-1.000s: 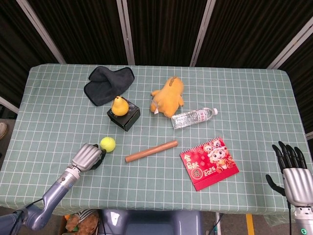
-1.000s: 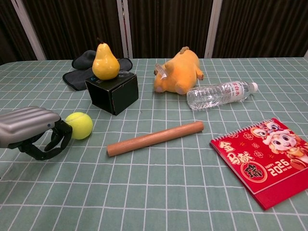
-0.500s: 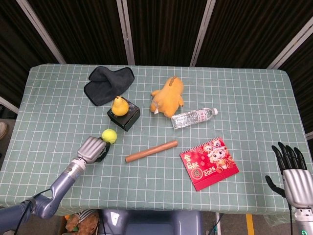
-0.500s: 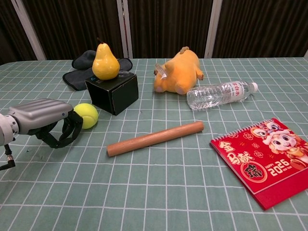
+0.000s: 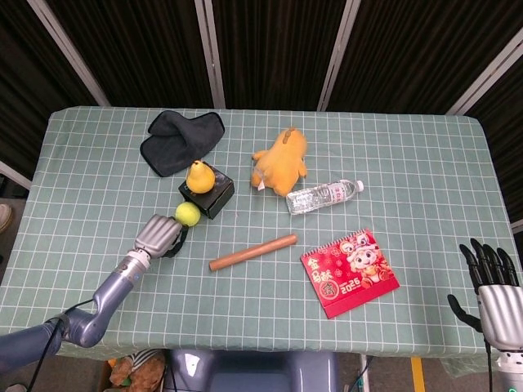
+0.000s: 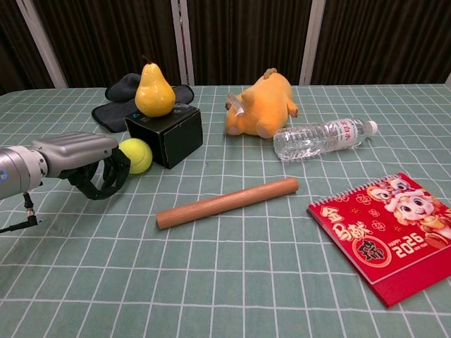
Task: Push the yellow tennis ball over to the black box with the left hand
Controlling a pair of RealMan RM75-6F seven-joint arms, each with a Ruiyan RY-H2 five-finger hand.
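The yellow tennis ball [image 5: 187,214] [image 6: 136,155] lies on the green checked cloth, right against the front-left side of the black box [image 5: 207,195] [image 6: 166,133]. A yellow pear [image 5: 198,176] [image 6: 154,91] stands on top of the box. My left hand [image 5: 158,236] [image 6: 83,163] sits just behind the ball, fingers curled in, touching it from the near-left side and holding nothing. My right hand [image 5: 491,285] hangs off the table's near right corner, fingers spread and empty; the chest view does not show it.
A wooden rod [image 5: 252,252] [image 6: 227,203] lies right of the ball. Beyond are an orange plush toy [image 5: 280,160] [image 6: 261,105], a water bottle [image 5: 324,196] [image 6: 323,139], a red calendar [image 5: 349,272] [image 6: 386,235] and a dark cloth [image 5: 181,140] [image 6: 127,103] behind the box.
My left hand has moved forward and to the right, rolling the tennis ball ahead of it up to the black box. The right hand has stayed at about the same height.
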